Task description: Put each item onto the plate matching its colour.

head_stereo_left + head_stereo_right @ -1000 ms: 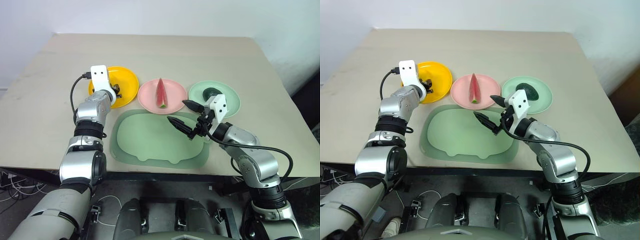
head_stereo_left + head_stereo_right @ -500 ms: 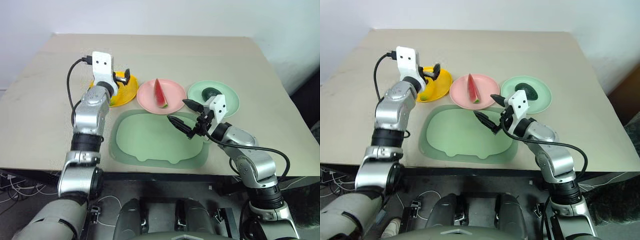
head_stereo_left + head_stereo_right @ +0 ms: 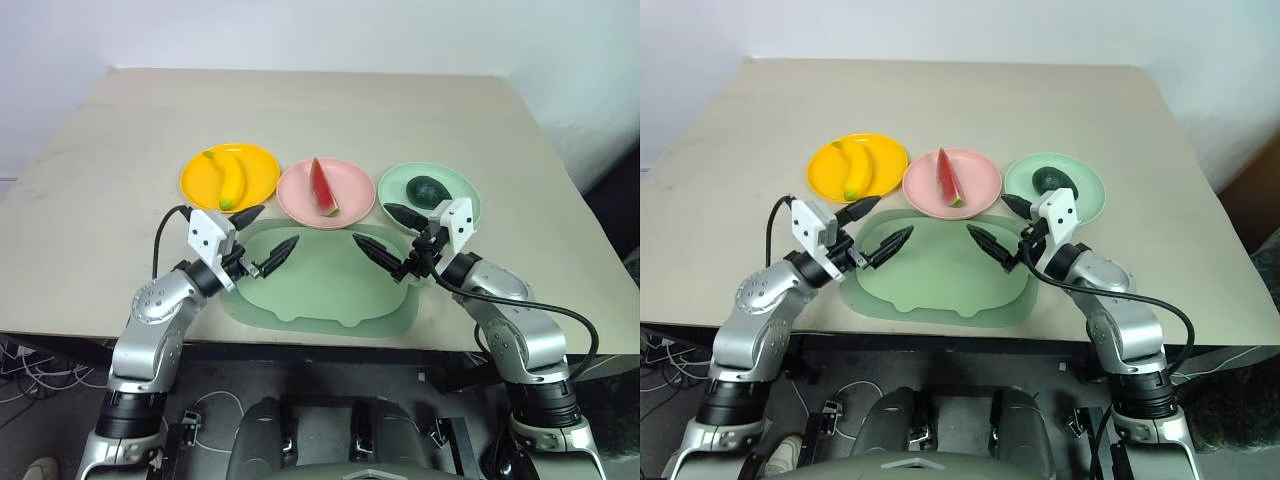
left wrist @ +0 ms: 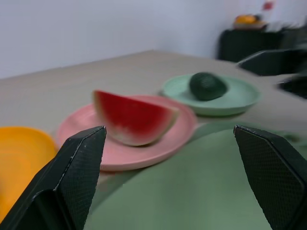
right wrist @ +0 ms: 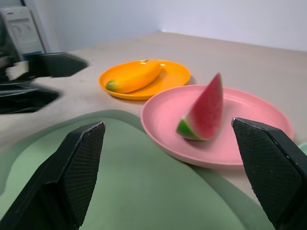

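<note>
Left gripper [image 3: 264, 232]: fingers spread wide, nothing between them, touching nothing. It hangs over the near left part of the large green mat [image 3: 320, 290], pointing toward the middle of the table [image 3: 330, 110].

Right gripper [image 3: 388, 232]: likewise wide apart and empty, no contact. It hangs over the near right part of the mat, pointing inward toward the left gripper; the two face each other across the mat, well apart.

Items:
- Banana [image 3: 229, 176]: curved, yellow, with a greenish tip in the right wrist view. Lies on the yellow-orange plate [image 3: 258, 179], the leftmost of the row.
- Watermelon slice [image 3: 322, 188]: red wedge, green rind, standing on its rind edge on the pink plate [image 3: 352, 190], the middle one.
- Avocado [image 3: 426, 189]: dark green, roundish, on the pale mint plate [image 3: 463, 205], the rightmost.

Position relative to grippers: all three plates sit in a row just beyond the far edge of the mat. The yellow-orange plate lies beyond the left gripper, near it. The mint plate lies just beyond the right gripper, whose upper finger [image 3: 404, 215] overlaps the plate's near rim as seen from above. The pink plate lies beyond the gap between the two grippers.
</note>
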{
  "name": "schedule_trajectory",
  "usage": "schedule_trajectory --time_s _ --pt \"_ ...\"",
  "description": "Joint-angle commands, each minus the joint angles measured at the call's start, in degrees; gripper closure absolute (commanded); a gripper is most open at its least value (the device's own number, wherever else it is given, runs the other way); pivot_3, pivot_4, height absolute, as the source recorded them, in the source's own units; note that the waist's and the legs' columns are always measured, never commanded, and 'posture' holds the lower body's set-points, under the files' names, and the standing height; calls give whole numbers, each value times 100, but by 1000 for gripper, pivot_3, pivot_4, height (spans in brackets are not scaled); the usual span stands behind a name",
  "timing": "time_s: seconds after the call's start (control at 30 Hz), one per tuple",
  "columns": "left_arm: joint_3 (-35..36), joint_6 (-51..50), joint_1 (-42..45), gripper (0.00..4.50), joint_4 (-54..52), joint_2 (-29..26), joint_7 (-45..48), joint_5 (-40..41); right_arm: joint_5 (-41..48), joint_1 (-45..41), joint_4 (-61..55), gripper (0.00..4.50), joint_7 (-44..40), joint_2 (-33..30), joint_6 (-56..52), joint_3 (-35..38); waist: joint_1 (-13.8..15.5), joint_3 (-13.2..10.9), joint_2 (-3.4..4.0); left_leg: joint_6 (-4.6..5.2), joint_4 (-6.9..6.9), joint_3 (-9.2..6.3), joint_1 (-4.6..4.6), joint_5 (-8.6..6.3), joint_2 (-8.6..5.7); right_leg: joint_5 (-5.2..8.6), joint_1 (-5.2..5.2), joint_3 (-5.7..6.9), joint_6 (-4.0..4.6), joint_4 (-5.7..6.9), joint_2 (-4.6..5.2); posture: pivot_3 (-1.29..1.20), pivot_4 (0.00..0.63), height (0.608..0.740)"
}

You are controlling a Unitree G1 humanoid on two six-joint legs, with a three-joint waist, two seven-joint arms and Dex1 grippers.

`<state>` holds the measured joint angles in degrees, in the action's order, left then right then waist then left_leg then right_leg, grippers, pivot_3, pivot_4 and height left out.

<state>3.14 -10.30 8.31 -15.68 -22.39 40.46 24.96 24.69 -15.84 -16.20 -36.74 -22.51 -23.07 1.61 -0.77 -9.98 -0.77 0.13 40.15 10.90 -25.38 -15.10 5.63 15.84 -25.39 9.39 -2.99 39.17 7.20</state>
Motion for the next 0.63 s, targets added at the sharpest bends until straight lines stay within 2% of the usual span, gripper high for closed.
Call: schedule_trajectory --time_s 0.03,0.2,0.3,0.47,0.63 --pt "249 73 -260 34 -362 -120 127 254 244 19 -373 0 -104 -162 -38 233 2 0 1 0 -1 0 0 0 0 0 -1 0 0 0 0 0 150 695" --pt "862 -20 -768 34 -410 -547 479 709 559 260 -777 0 -286 -486 -268 378 0 0 1 3 -1 -1 0 -2 2 0 -1 0 0 -1 0 0 150 695" --pt "1133 -28 -786 34 -230 -754 613 869 592 361 -842 0 -628 -808 -313 263 22 0 1 8 -1 -1 0 -6 4 0 -2 0 1 -2 0 0 150 695" --pt "1331 178 -653 34 245 -818 676 783 504 342 -791 0 -466 -683 -292 54 11 1 1 28 -1 -6 1 -17 3 0 3 6 0 -4 8 0 150 695" --pt "1399 178 -700 34 260 -849 747 864 457 353 -555 0 -598 -758 -115 81 13 1 1 9 -2 -4 0 -6 -2 1 2 7 0 -5 7 0 150 695"
